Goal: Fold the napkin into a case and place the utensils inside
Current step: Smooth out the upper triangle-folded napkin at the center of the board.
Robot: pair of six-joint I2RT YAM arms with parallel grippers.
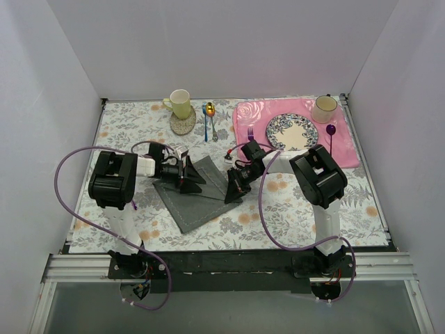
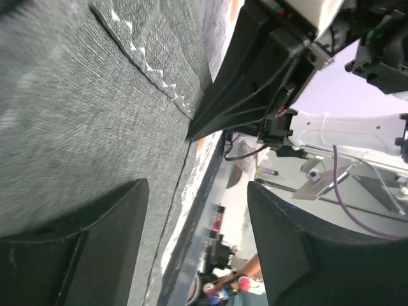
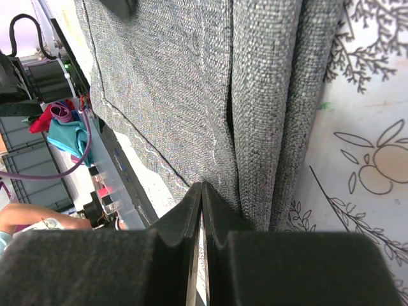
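Napkin (image 1: 196, 207) lies mid-table (image 1: 122, 129), dark grey, its right side doubled over into a thick fold. Left gripper (image 2: 197, 245) low over the napkin's far-left part, jaws spread, one finger (image 2: 76, 242) against the cloth, nothing between them. Right gripper (image 3: 202, 192) at the right folded edge, jaws pressed together, tips touching the fold; can't tell if cloth is caught. Blue utensil and gold-bowled spoon lie far side, near the mug (image 1: 180, 104), well apart from the napkin. Pink mat (image 1: 348, 152) far right.
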